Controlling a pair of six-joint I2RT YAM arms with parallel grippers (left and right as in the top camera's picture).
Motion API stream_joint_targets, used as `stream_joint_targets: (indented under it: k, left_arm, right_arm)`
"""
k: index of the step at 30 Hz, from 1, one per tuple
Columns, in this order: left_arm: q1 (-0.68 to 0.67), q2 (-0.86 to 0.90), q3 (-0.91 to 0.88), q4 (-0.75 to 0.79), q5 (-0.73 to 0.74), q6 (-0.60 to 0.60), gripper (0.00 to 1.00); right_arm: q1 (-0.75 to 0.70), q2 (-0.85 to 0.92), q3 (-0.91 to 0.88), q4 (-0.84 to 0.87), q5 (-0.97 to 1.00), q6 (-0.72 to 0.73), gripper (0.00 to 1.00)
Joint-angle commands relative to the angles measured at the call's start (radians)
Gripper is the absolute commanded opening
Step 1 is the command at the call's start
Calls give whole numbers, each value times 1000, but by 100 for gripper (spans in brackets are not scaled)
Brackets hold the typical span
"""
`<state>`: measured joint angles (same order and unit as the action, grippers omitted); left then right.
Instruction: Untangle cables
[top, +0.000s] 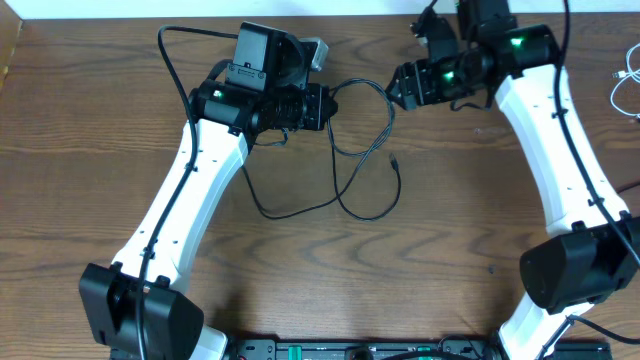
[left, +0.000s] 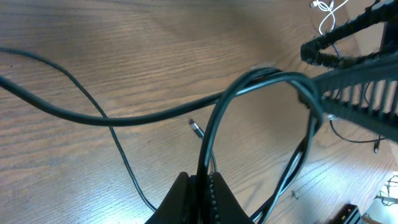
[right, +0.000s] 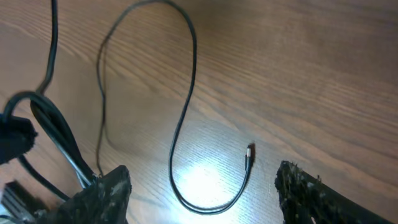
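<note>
Thin black cables (top: 352, 146) loop across the wood between the two grippers, and one small plug end (top: 393, 158) lies free on the table. My left gripper (top: 326, 105) is shut on a black cable (left: 214, 134), which rises from between its jaws and arches over toward the right gripper (left: 348, 59). My right gripper (top: 393, 88) hangs open above the table, its fingers (right: 102, 193) wide apart with nothing between them. A black cable loop (right: 186, 112) and its plug (right: 250, 152) lie on the table below it. A white cable (top: 622, 88) lies apart at the far right edge.
The thicker black wire of the left arm (top: 190, 40) arcs behind the left wrist. The table's back edge runs close behind both grippers. A black unit (top: 360, 350) sits at the front edge between the arm bases.
</note>
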<state>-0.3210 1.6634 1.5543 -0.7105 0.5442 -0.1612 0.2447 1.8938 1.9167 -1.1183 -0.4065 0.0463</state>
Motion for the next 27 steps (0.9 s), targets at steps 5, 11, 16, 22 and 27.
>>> stream_joint_targets:
  k: [5,11,16,22,27]
  left_arm:
    - [-2,3,3,0,13,-10,7]
    - [-2,3,3,0,13,-10,7]
    - [-2,3,3,0,13,-10,7]
    - [-2,3,3,0,13,-10,7]
    - [-2,3,3,0,13,-10,8]
  right_arm:
    - [44,31,-30,13,127,171,73]
    - [47,35,-35,42,132,170,71]
    - [6,-12,-1,66,123,163,72]
    - [5,-64,-1,74,-23,29,76]
    - [27,-42,-1,13,15,16,76]
